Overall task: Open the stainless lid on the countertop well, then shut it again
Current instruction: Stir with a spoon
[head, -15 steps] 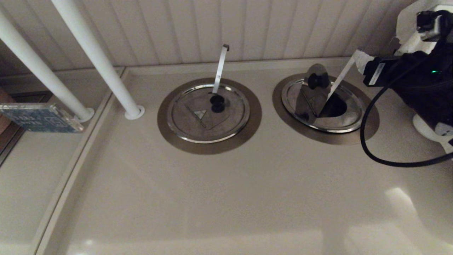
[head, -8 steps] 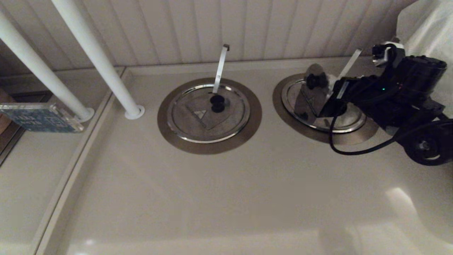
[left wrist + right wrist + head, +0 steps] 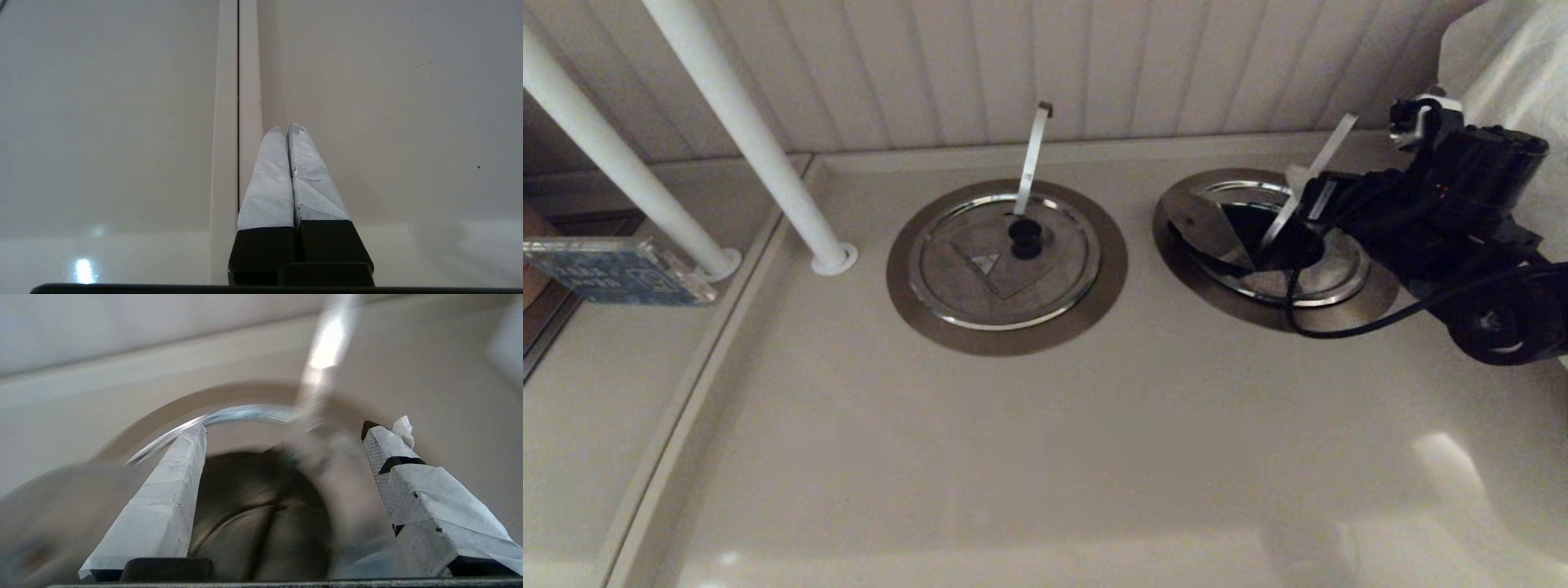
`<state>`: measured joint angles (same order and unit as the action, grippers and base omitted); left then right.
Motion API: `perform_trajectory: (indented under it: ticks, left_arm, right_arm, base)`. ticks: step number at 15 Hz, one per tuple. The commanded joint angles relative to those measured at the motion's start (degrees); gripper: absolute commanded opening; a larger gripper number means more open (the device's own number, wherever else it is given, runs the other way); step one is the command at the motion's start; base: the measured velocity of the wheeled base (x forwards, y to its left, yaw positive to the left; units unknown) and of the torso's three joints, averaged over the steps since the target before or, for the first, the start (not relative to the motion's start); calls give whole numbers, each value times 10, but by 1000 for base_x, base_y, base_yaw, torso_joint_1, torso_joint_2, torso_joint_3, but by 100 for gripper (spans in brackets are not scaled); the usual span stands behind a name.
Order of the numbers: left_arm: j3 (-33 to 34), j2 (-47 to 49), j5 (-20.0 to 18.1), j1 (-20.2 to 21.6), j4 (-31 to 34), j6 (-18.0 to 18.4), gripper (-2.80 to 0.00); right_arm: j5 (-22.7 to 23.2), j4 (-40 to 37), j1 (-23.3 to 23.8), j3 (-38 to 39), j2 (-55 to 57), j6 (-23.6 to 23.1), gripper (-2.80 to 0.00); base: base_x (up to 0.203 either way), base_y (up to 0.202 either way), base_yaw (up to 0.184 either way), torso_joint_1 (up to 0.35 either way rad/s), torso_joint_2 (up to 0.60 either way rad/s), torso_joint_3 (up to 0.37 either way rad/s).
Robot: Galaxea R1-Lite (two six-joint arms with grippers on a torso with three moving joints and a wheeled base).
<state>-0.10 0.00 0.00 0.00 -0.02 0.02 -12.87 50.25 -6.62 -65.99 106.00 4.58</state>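
Fingers of the right gripper (image 3: 286, 457) are spread wide and hold nothing. The arm reaches in low from the robot's right, over the right rim of the stainless lid (image 3: 1270, 282). The lid's wedge flap (image 3: 1207, 226) is swung open over a dark gap, and its slanting strip (image 3: 1308, 181) leans beside the gripper. The lid sits in the countertop well (image 3: 1180, 269), on the tabletop's (image 3: 1045, 441) right. The left gripper (image 3: 285, 130) is parked above the tabletop, fingers pressed together.
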Motion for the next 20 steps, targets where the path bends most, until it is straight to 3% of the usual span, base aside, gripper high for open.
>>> perform_trajectory:
  ticks: [1,6,16,20]
  left_arm:
    - [0,0,0,0,0,0,-280]
    - [0,0,0,0,0,0,-280]
    - [0,0,0,0,0,0,-280]
    - [0,0,0,0,-1,0,-280]
  right_arm:
    - [-6,-6,26,-28,27,-9,0]
    - [-10,-75,29,-143,108,-46,0]
    - [-15,-114,48,-366,264,-37,0]
    - [-14,-125,47,-399,285,-26,0]
  base:
    - [0,0,0,0,0,0]
    - [0,0,0,0,0,0]
    - [0,0,0,0,0,0]
    - [0,0,0,0,0,0]
